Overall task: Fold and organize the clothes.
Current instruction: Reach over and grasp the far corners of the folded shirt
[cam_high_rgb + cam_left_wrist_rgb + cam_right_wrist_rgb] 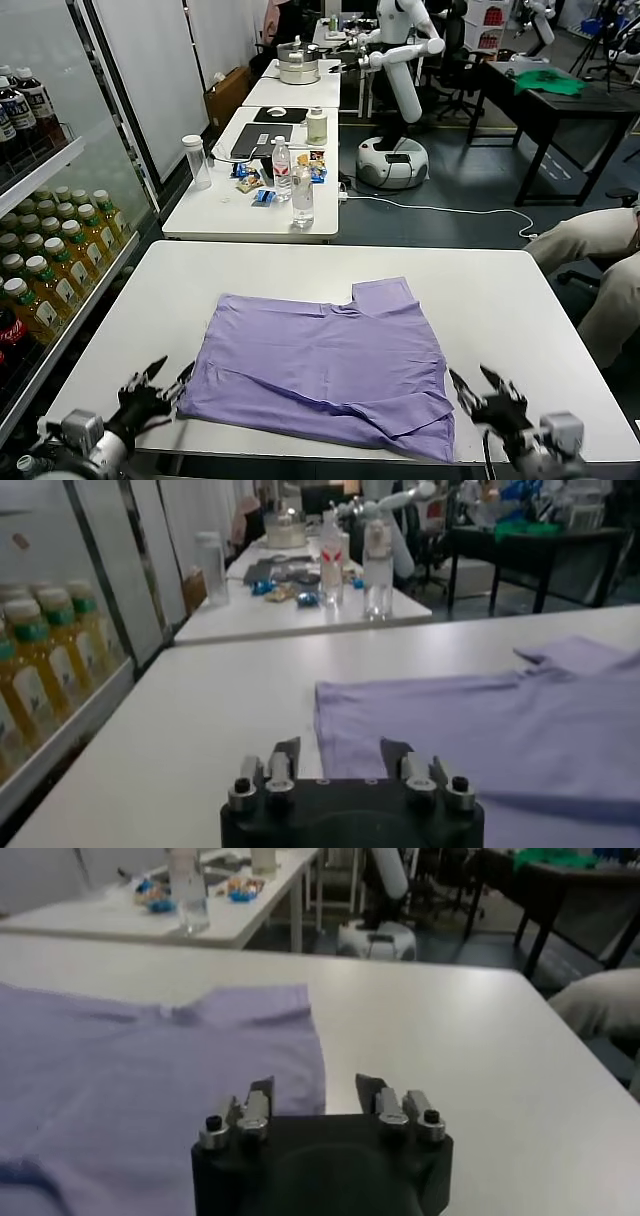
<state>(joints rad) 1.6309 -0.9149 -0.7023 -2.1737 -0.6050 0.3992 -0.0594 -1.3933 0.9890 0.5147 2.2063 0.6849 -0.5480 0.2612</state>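
Observation:
The lavender-purple T-shirt lies partly folded on the white table, with one sleeve sticking out at its far edge. It also shows in the left wrist view and the right wrist view. My left gripper is open and empty at the shirt's near left corner, just off the cloth; it also shows in the left wrist view. My right gripper is open and empty at the shirt's near right corner; it also shows in the right wrist view.
A second white table behind carries bottles, snacks and a laptop. A drinks fridge stands along the left. A person's leg is at the right edge. A bright green cloth lies on a far dark table.

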